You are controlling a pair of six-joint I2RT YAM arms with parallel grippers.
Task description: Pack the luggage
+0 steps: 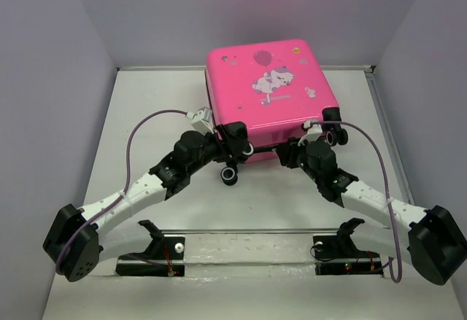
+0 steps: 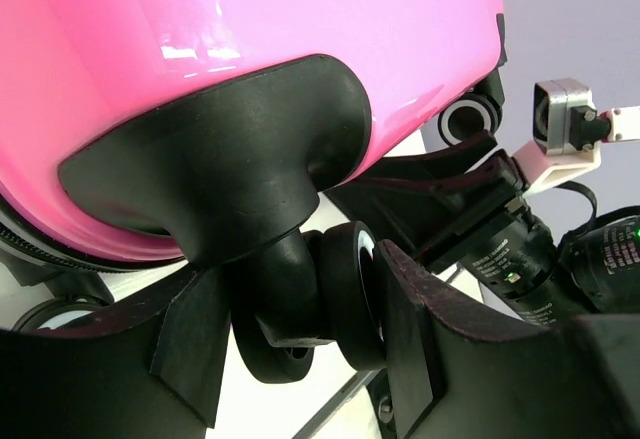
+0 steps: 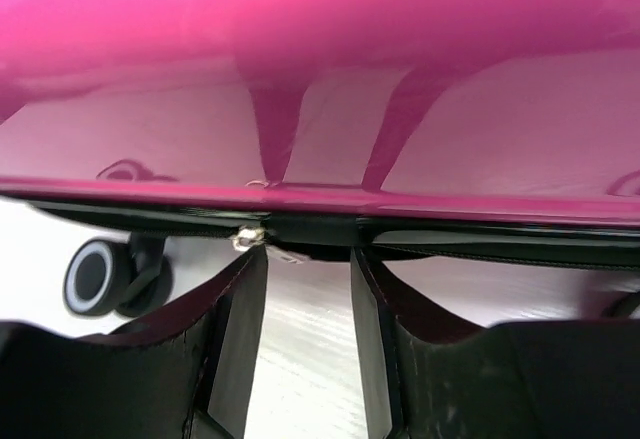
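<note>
Zipping-up stage, I judge: hot-pink suitcase (image 1: 270, 90), lid down, upper centre of the overhead frame.
Left gripper (image 2: 300, 294) pinches a caster wheel (image 2: 345, 294); right gripper (image 3: 308, 279) (jaws spread, empty) should next pinch the zipper pull (image 3: 250, 238).

Work surface: white table (image 1: 146, 101), flat, faint grain visible. Enclosure: pale grey back wall (image 1: 241, 14), left wall (image 1: 51, 79) and right wall (image 1: 430, 57) on three sides. Reflective metal strip (image 1: 248, 251) runs across the table's near edge.
</note>
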